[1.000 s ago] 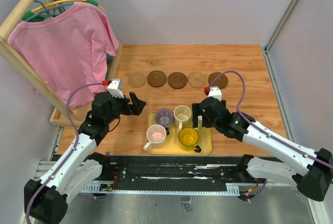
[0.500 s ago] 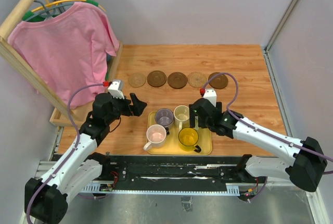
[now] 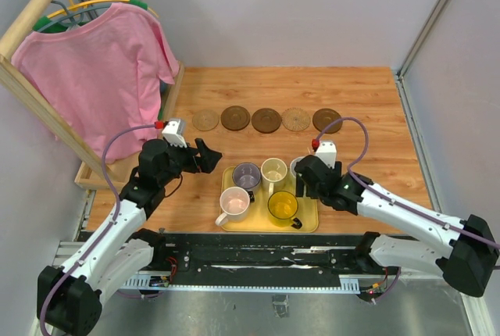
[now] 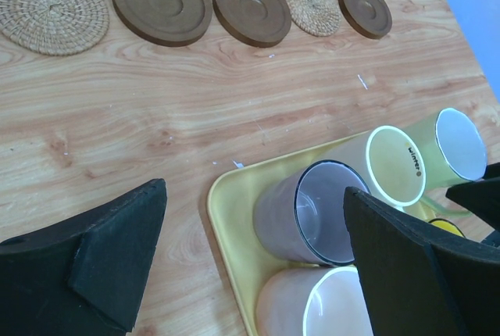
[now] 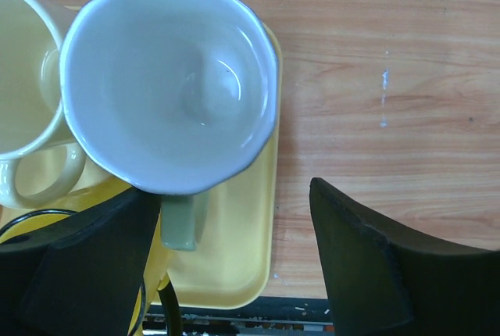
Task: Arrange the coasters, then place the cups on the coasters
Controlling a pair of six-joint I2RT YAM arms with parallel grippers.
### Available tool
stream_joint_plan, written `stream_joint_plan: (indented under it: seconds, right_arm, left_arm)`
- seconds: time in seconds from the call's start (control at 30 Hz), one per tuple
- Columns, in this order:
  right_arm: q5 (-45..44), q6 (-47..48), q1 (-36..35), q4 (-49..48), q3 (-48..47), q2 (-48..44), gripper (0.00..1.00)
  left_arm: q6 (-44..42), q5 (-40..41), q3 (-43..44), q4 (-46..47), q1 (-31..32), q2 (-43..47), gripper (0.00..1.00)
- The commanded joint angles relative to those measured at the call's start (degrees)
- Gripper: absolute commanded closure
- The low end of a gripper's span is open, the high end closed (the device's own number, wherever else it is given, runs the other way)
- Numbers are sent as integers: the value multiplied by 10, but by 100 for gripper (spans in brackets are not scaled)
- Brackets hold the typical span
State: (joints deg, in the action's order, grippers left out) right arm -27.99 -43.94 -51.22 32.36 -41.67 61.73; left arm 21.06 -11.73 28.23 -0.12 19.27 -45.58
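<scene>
Five coasters lie in a row at the back: tan (image 3: pixel 205 119), brown (image 3: pixel 235 118), brown (image 3: pixel 266 120), tan (image 3: pixel 296 119), brown (image 3: pixel 326 120). The cups stand on a yellow tray (image 3: pixel 311 223): purple-grey (image 3: pixel 247 175), cream (image 3: pixel 274 170), pink (image 3: pixel 235 203), yellow (image 3: pixel 283 206). The whitish pale-green cup (image 5: pixel 168 78) fills the right wrist view. My right gripper (image 5: pixel 234 195) is open just above it, jaws either side of its handle (image 5: pixel 180 223). My left gripper (image 4: pixel 254 195) hangs open over the tray's left rim (image 4: pixel 223 226), beside the purple-grey cup (image 4: pixel 312 211).
A wooden clothes rack (image 3: pixel 31 90) with a pink shirt (image 3: pixel 101 62) on a hanger stands at the left, its base next to my left arm. Grey walls close the back and right sides. The table's near edge runs just below the tray.
My right gripper has come in over the pale-green cup at the tray's right side, and its jaws have narrowed a little. The left arm has stayed put.
</scene>
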Motion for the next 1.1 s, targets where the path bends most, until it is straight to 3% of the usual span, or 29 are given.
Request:
stream_joint_plan:
  seconds: [0.0,0.33,0.63,1.07]
  right_arm:
    - [-34,-25,-7,53,15,-35,24]
    - [-5,0,-7,66,24,-77,31]
    - [66,65,-8,43,11,-41,36]
    - [59,113,-7,-6,15,-8,44]
  left_arm:
    - [6,-11,-7,20,3,8,1]
    - [14,-7,-11,20,3,21,1]
    - [15,-1,-13,13,3,27,1]
    - [12,7,-12,12,3,27,1]
